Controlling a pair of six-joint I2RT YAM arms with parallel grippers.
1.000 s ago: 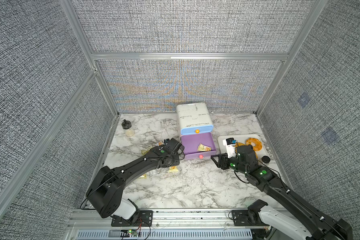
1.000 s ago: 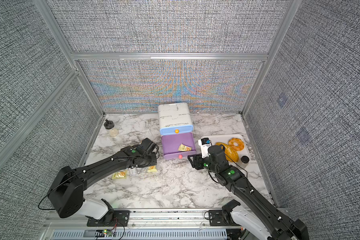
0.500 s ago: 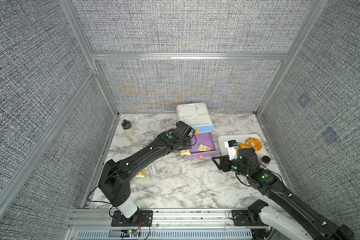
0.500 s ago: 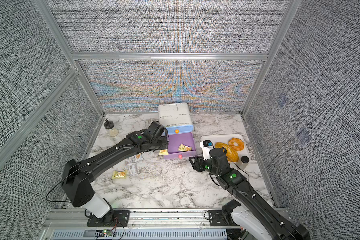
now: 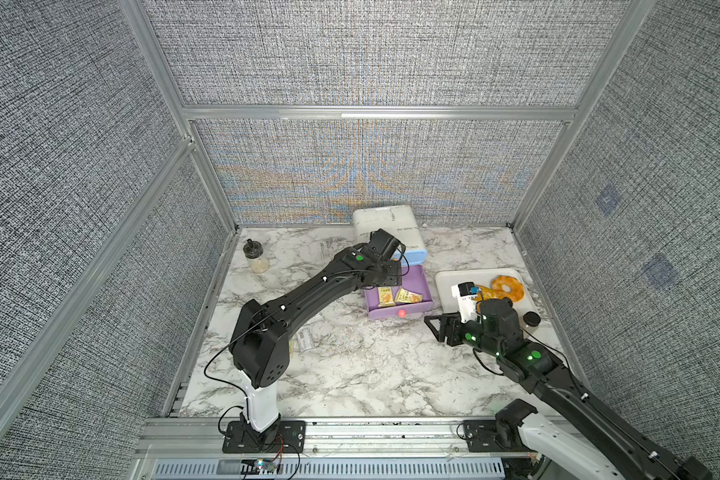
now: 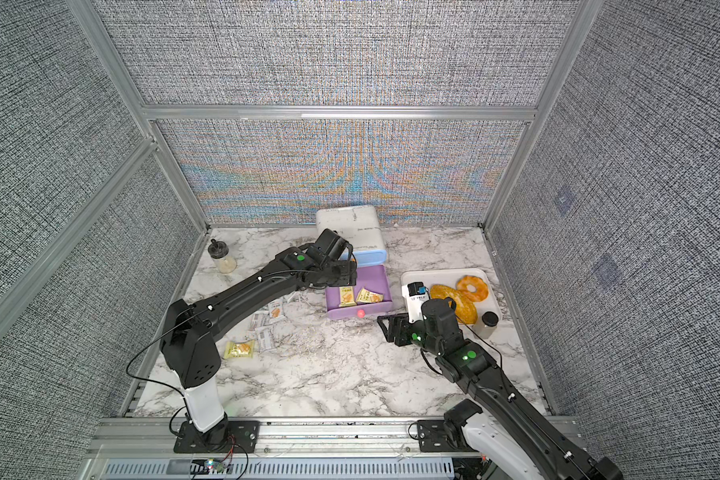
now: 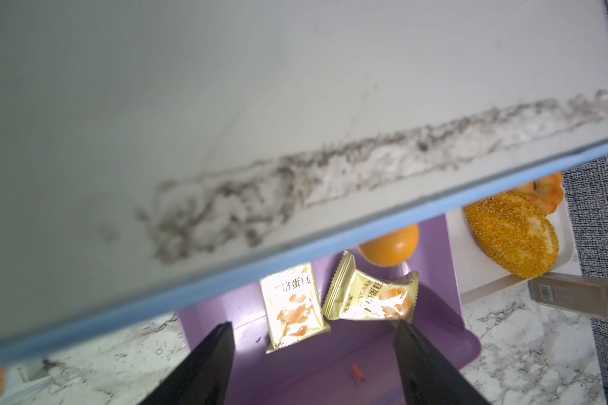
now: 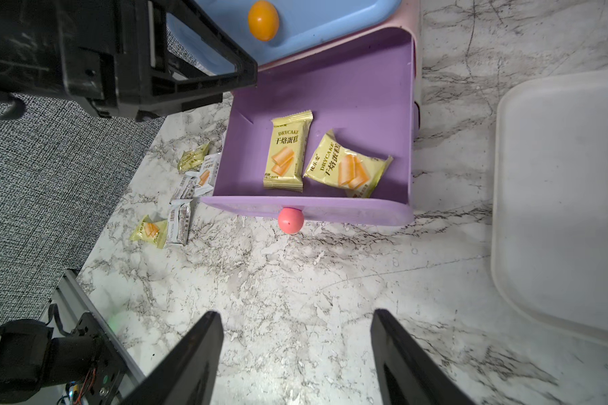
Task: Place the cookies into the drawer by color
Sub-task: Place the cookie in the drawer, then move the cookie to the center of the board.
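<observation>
Left gripper point(image 7: 312, 324) hangs spread and empty over the purple drawer point(image 8: 330, 91), with two yellow cookies point(image 8: 288, 154) just beyond its fingertips. Loose cookies point(image 6: 264, 337) lie behind those fingers, under the left arm, long axes apparently mixed. The right gripper point(image 8: 295, 312), also spread and empty, sits farther off.

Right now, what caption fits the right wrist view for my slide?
Open right gripper facing the pulled-out purple drawer, two yellow cookies lying inside.

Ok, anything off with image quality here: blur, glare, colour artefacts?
In both top views, rainbow moiré bands ripple across the back wall; the left wrist view is mostly filled by the close, soft-focus cabinet top, and glare washes out print on the yellow packets; the right wrist view is sharp, their lettering readable.
</observation>
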